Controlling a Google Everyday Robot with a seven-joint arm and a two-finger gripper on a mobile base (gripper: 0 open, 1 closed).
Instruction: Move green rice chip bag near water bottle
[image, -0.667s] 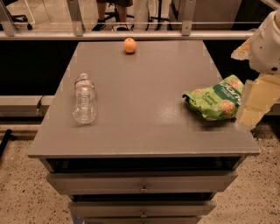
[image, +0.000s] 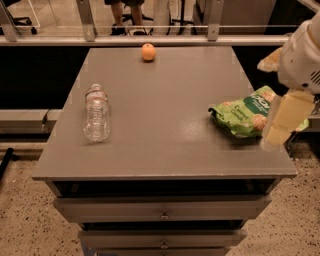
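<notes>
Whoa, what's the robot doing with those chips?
The robot's cream-coloured gripper comes in from the right and is at the right end of the crinkled bright green rice chip bag, by the right edge of the grey table. The clear ribbed plastic water bottle lies on its side on the left, so the bag is not near it yet. A small round orange fruit sits at the far edge.

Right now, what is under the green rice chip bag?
Only the grey table shows under the green rice chip bag. The gripper, at the table's right edge, covers the bag's right end, hiding what lies beneath.
</notes>
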